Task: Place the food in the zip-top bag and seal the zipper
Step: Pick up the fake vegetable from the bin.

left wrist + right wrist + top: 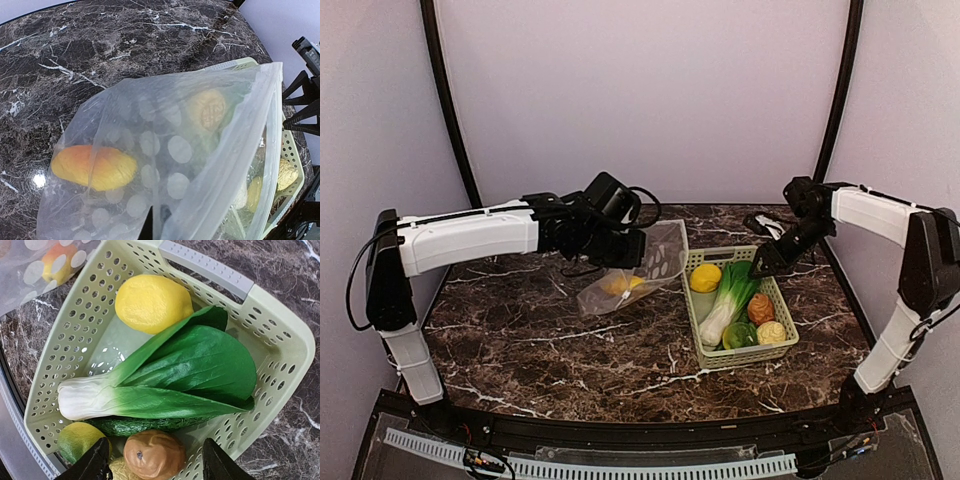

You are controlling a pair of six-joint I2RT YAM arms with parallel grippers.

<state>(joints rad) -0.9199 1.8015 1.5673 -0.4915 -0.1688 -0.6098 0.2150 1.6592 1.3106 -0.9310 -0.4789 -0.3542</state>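
While the left end effector [625, 250] grips it, the zip-top bag [660, 256] sags below.

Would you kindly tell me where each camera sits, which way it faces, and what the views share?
Top external: above and behind the bases, facing down over the dark marble table; both white arms show.
Left wrist: on the left arm, facing down into the clear polka-dot plastic zip-top bag holding a yellow-orange toy fruit; one dark finger shows.
Right wrist: on the right arm, facing down into the light green mesh basket; two spread dark fingers show.
Shared: bag and basket appear in all three.
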